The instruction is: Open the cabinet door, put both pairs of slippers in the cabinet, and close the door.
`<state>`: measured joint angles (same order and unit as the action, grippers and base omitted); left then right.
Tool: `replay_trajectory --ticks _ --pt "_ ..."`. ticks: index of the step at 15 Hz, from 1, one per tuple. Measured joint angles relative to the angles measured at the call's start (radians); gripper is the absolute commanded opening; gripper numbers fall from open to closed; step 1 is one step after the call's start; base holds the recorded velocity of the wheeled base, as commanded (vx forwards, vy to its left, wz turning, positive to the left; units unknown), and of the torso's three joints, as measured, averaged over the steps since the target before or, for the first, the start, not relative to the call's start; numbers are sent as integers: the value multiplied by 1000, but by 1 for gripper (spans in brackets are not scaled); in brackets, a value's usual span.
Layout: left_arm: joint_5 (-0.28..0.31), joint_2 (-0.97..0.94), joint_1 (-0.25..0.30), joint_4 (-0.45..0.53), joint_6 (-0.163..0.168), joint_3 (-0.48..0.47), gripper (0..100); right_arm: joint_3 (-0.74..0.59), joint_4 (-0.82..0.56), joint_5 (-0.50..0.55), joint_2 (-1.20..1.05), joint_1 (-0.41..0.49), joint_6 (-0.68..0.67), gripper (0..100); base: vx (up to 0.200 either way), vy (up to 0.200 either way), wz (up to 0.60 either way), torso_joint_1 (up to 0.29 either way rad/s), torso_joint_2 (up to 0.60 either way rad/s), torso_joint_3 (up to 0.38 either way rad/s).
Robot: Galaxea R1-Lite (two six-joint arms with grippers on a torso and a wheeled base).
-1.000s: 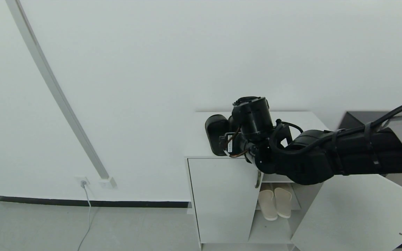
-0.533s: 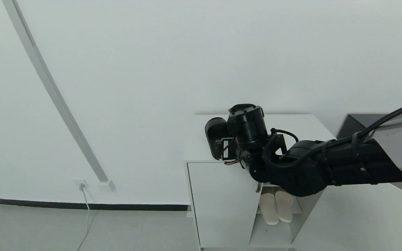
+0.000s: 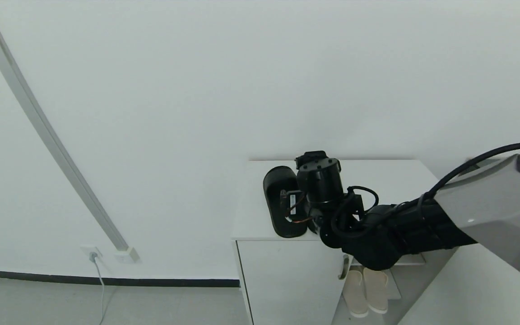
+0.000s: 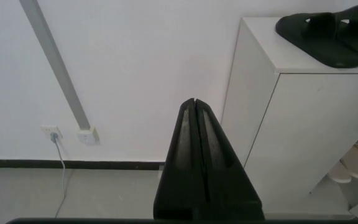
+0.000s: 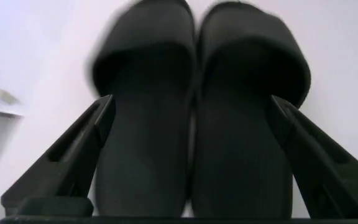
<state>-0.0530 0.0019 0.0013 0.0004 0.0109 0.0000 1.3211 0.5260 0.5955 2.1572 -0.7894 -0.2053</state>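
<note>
A pair of black slippers (image 3: 282,212) lies on top of the white cabinet (image 3: 377,180), near its front left corner. My right gripper (image 5: 191,102) is open, with one finger along each outer side of the pair (image 5: 197,124). In the head view the right wrist (image 3: 321,189) covers the fingers. A white pair of slippers (image 3: 366,291) rests on a shelf inside, behind the open right door (image 3: 458,293). My left gripper (image 4: 194,106) is shut and empty, at about the height of the cabinet (image 4: 291,124) top, out of the head view. From there both the black pair (image 4: 319,30) and the white pair (image 4: 353,167) show.
The cabinet's left door (image 3: 287,284) is closed. A grey conduit (image 3: 39,122) runs slantwise down the wall to a socket with a cable (image 3: 90,256). Bare floor lies to the left of the cabinet.
The whole head picture has shifted, so the camera moved: the cabinet now sits lower and looks closer. The black slippers keep their place on top, with the right gripper still at them.
</note>
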Motion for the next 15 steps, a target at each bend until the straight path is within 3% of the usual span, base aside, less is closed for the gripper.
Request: replay_trajectory --ticks 2,7,15 --pt "0 0 0 0 0 0 0 -2 70 -16 40 10 65 100 0 0 0 0 0 0" --pt "-2 0 0 0 -3 0 0 124 66 -56 134 63 88 100 0 0 0 0 0 0" --pt "-2 0 0 0 -3 0 0 399 -87 -72 263 127 89 100 0 0 0 0 0 0"
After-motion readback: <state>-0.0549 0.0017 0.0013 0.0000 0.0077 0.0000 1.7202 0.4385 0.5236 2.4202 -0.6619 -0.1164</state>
